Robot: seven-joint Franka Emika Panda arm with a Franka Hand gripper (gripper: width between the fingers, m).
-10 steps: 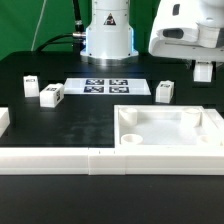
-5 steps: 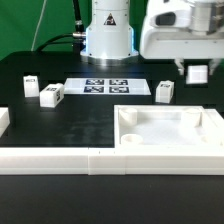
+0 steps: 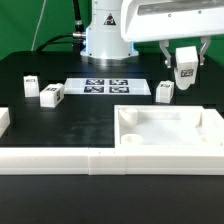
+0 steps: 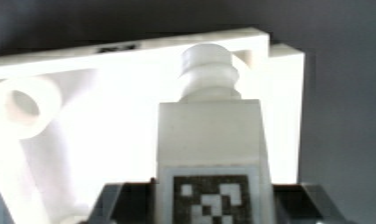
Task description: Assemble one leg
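The gripper point(image 3: 185, 70) was closed on the leg point(image 3: 185, 60) — fingers point(image 4: 128, 205) pressed to its sides — holding it clear of the desk point(image 3: 80, 125) over the tray-like part, toward the exterior view's right; in the wrist view its peg point(image 4: 206, 65) pointed at the tray-like part point(image 4: 114, 75)

The leg point(image 3: 186, 64) looks like smooth white plastic, the tray-like part point(image 3: 170, 130) the same, faintly glossy; the desk point(image 3: 70, 125) is matt black.
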